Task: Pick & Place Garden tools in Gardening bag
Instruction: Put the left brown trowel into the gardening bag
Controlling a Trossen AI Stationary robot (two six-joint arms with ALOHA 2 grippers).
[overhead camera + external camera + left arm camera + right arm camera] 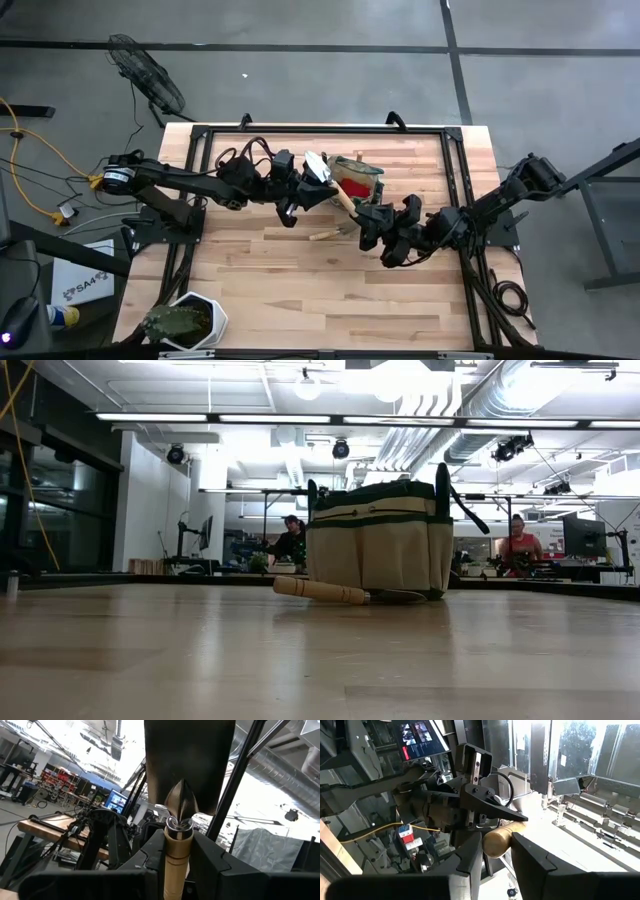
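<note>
Beside gardening bag [358, 172], left pincer [322, 183] and right pincer [362, 211] both clamp one trowel [335, 186]; rake [333, 231] near.

Only partly legible text: "SAA…" printed on white box [85, 283] on the floor left of table; monitor screens in both wrist views show content, unreadable; no other labels or numbers legible
</note>
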